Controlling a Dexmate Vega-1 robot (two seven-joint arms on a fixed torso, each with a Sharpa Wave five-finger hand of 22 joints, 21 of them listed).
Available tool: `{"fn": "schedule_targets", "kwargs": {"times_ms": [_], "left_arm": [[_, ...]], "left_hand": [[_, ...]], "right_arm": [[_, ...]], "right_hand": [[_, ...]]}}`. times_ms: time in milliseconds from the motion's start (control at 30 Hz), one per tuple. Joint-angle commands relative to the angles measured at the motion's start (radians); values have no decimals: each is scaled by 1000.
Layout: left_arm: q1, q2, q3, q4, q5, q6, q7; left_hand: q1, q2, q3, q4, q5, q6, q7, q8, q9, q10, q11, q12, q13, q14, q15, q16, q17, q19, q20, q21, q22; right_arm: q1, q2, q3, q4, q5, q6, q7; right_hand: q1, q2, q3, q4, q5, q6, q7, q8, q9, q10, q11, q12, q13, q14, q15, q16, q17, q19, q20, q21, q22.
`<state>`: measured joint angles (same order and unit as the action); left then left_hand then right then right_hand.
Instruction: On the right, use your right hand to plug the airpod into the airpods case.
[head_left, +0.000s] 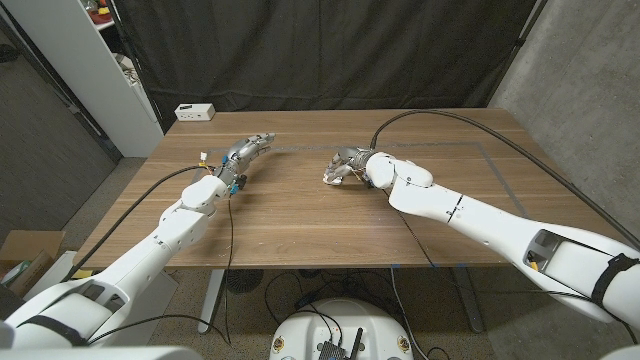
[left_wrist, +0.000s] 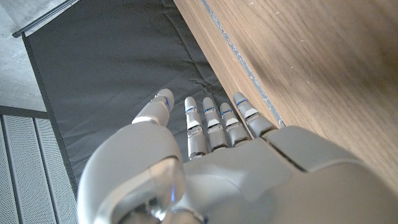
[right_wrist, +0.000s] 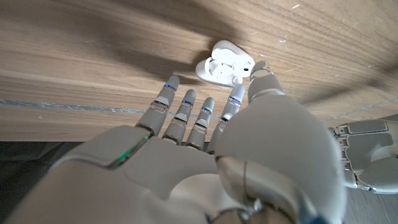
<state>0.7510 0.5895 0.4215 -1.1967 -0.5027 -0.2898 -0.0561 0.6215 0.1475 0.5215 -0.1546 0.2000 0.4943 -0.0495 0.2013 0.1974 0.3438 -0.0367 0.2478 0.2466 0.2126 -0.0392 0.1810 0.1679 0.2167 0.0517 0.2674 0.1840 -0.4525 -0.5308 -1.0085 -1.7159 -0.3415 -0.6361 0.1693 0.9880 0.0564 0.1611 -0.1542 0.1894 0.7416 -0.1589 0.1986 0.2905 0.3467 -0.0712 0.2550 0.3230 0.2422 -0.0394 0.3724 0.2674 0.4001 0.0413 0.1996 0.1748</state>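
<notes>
Nearest us, two white arms reach in over the wooden table (head_left: 300, 225) from the near corners. We see the right hand (head_left: 352, 166) at mid-table, just right of centre, its fingers (right_wrist: 186, 112) pointing down and left and lying close together over the wood. At the tips of thumb and forefinger sits the white airpods case (right_wrist: 224, 62), lid open; whether they touch it we cannot tell. A white airpod (right_wrist: 219, 64) lies seated in the case, too small for us to read which way its stem points. The case's long axis runs roughly across the line of the fingers. Farther left, the left hand (head_left: 248, 155) hovers near the far edge, fingers straight and together, pointing toward the black curtain (head_left: 330, 50), holding nothing.
</notes>
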Motion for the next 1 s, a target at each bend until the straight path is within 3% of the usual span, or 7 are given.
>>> {"fn": "schedule_targets", "kwargs": {"times_ms": [33, 167, 233, 367, 533, 600, 1000], "left_arm": [[14, -3, 0, -19, 5, 4, 24], [20, -3, -2, -24, 5, 0, 27], [23, -3, -3, -24, 4, -4, 26], [25, -1, -4, -33, 7, 8, 38], [21, -5, -3, -20, 7, -8, 30], [19, -6, -3, -15, 8, -12, 27], [-2, -20, -2, 38, 4, -53, -4]], "left_hand": [[10, 5, -2, -3, 3, 9, -4, 2, 5, 9, 1, 1, 1, 11, -39, -2, -1, 9, 4, 0, 2], [11, 5, -2, -3, 4, 10, -5, 1, 5, 10, 1, 2, 0, 12, -39, -2, -1, 9, 4, 0, 2], [11, 5, -2, -3, 4, 11, -5, 2, 5, 9, 0, 2, 0, 13, -40, -2, -1, 9, 4, -1, 2], [12, 5, -1, -3, 4, 13, -5, 2, 5, 11, 0, 2, 0, 14, -40, -2, -1, 10, 5, -1, 2], [13, 6, -1, -3, 4, 13, -5, 2, 5, 13, -1, 3, 0, 15, -40, -2, -1, 10, 5, -2, 2], [13, 6, -1, -3, 4, 14, -6, 2, 5, 13, -1, 3, 0, 15, -40, -2, -2, 11, 4, -2, 2], [15, 7, 0, -3, 5, 16, -5, 1, 6, 16, 0, 4, 1, 20, -41, -1, -2, 15, 3, -3, 2]], "right_arm": [[-181, -38, 119, -92, 45, 76, -233], [-240, -27, 141, -82, 37, 141, -349], [-260, -16, 152, -73, 40, 157, -386], [-282, 0, 165, -62, 41, 165, -430], [-291, 18, 169, -47, 32, 170, -467], [-290, 24, 168, -43, 28, 160, -472], [-252, 55, 121, -51, -10, 29, -434]], "right_hand": [[2, -16, -5, 0, 8, -14, 1, -2, 4, -28, 4, -10, 6, -37, -88, -15, 1, -8, 13, -6, 2], [15, -25, -4, -6, 11, 3, 5, 8, 3, -41, 5, -14, 8, -61, -82, -28, -2, -21, 19, -9, 2], [27, -33, -2, -9, 13, 32, -15, 21, 3, -38, 7, -11, 10, -65, -96, -36, -9, -28, -19, -10, 0], [36, -40, -1, -8, 15, 61, -27, 31, 2, -29, -7, -7, 12, -70, -110, -48, -21, -45, -42, -14, -3], [44, -39, 1, -4, 18, 94, -7, 42, 0, -16, -27, -1, 13, -70, -113, -57, -33, -66, -40, -18, -4], [47, -37, 2, -4, 19, 107, -14, 46, -1, -10, -32, 1, 14, -67, -114, -59, -35, -70, -38, -18, -5], [52, -42, 2, -2, 20, 131, -7, 50, -4, 14, -32, 9, 14, -55, -110, -61, -43, -94, -11, -20, -5]]}}
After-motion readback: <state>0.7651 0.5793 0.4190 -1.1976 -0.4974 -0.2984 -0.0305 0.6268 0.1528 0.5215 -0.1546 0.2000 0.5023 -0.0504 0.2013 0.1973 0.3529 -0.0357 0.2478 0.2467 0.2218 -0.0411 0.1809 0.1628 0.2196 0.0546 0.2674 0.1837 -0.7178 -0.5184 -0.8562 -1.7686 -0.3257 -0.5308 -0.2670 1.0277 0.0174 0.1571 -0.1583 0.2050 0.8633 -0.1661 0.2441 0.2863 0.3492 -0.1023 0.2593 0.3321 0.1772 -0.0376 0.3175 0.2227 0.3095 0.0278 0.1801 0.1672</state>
